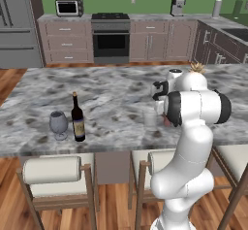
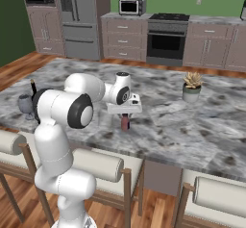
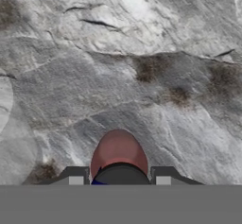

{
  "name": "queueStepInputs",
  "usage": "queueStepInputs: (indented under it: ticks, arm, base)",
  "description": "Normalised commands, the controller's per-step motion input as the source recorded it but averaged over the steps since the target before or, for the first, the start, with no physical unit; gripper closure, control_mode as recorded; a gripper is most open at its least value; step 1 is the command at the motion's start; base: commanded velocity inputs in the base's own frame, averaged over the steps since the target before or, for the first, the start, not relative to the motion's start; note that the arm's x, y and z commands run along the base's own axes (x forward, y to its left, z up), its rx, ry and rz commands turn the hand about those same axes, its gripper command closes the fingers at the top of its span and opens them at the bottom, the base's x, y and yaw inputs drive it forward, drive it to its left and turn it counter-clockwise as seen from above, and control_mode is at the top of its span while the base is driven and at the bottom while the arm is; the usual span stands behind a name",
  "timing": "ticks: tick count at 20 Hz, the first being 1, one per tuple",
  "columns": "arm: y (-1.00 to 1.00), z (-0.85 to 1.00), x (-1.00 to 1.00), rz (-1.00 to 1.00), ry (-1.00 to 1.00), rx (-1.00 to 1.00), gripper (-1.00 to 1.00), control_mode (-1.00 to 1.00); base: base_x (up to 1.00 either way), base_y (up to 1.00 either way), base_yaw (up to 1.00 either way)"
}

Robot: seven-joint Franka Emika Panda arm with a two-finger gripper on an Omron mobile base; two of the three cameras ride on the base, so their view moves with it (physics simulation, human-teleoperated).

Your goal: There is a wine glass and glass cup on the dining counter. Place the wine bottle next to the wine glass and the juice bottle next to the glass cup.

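Juice bottle [image 3: 118, 154]: bottom centre of hand view, flanked closely by gripper [image 3: 119, 179] fingers; contact not discernible. Glass cup [image 1: 150, 119]: just beside, left. Wine bottle [image 1: 77, 119]: beside wine glass [image 1: 58, 124], lower left.

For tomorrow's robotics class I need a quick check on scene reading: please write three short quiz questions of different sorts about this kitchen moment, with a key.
1. True or false: the wine bottle stands upright beside the wine glass on the dining counter.
2. What sits between the fingers of the gripper? A) juice bottle B) a spoon C) a plate
3. Fill in: near the counter's far edge stands a potted ____.

Key: 1 true; 2 A; 3 plant.
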Motion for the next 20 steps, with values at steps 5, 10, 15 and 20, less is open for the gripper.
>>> queueStepInputs:
  ticks: [5,10,15,20]
  arm:
    - [0.21,-0.39,-0.11,0.01,0.0,0.0,-1.0,-1.0]
    - [0.2,-0.4,-0.09,0.0,0.0,-0.02,-1.0,-1.0]
    - [0.17,-0.37,-0.14,0.0,0.0,-0.04,-1.0,-1.0]
    - [0.12,-0.33,-0.21,0.0,0.0,-0.04,-1.0,-1.0]
  base:
    - [0.0,0.0,0.0]
    - [0.0,0.0,0.0]
    - [0.0,0.0,0.0]
    - [0.0,0.0,0.0]
